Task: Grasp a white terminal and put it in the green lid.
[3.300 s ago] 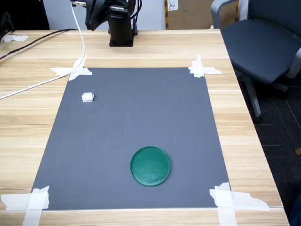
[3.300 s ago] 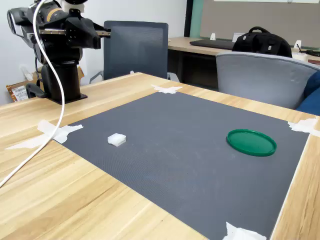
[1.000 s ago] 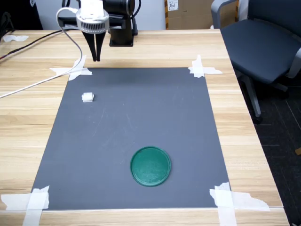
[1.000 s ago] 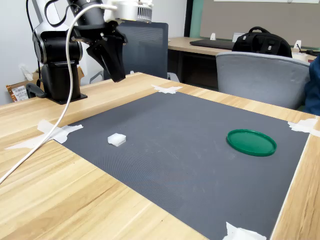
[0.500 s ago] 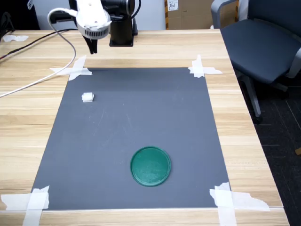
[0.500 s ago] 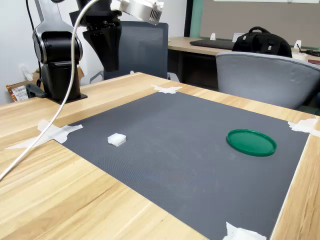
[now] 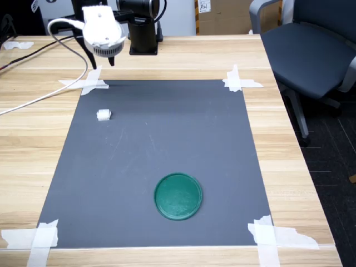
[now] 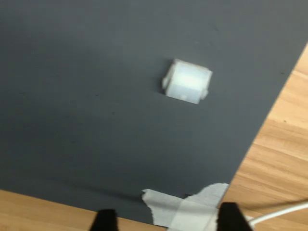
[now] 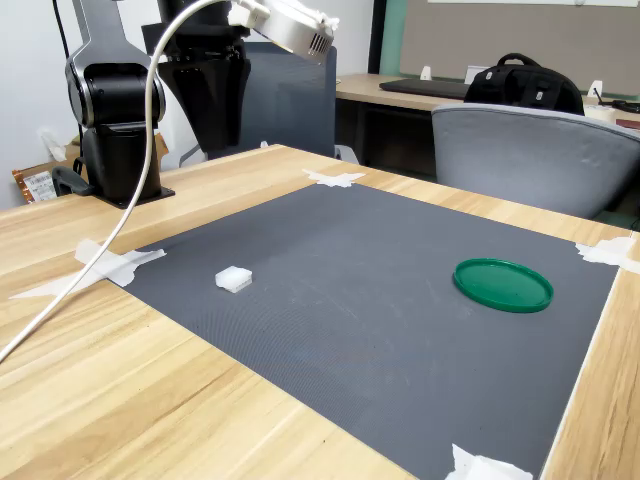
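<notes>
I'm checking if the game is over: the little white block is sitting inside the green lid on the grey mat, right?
Not inside. In the first exterior view the white terminal sits on the bare grey mat, far from the empty green lid.

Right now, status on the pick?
Gripper open, empty, above the mat's taped corner. White terminal untouched on the mat. Green lid empty. Nothing in the way.

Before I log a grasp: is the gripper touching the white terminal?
Apart. In the first exterior view the gripper hangs over the mat's corner, bare mat separating it from the white terminal.
</notes>
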Available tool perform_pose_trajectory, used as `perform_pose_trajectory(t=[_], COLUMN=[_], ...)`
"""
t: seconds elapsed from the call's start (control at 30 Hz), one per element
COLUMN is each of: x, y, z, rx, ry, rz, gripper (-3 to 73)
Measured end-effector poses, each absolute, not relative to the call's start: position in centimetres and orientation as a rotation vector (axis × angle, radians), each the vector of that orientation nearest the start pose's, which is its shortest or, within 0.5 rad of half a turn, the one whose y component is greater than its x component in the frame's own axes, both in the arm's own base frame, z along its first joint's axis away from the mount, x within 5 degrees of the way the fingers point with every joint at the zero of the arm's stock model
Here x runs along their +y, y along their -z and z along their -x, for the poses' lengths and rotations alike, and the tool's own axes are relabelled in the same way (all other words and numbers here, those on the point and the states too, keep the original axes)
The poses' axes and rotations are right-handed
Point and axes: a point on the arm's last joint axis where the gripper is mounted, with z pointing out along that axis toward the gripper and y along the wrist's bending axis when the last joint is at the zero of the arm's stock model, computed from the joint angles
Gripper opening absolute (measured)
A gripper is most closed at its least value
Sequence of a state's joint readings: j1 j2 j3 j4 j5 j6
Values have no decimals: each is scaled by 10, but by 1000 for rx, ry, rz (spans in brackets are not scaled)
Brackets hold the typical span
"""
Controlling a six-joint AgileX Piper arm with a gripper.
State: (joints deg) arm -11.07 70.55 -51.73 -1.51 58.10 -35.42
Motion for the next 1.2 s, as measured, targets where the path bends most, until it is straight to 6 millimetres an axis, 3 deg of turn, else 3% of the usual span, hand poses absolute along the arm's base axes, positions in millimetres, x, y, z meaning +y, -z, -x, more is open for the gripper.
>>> perform_pose_trajectory(t=[0.17, 0.53, 0.83, 1.2], x=[-48, -56, -78, -81], y=[-271, -253, -237, -227], z=[-220, -238, -243, -248], rx=[2808, 2828, 2838, 2801], ry=[241, 290, 170, 115], rz=[620, 673, 699, 830], gripper=[472, 475, 475, 475])
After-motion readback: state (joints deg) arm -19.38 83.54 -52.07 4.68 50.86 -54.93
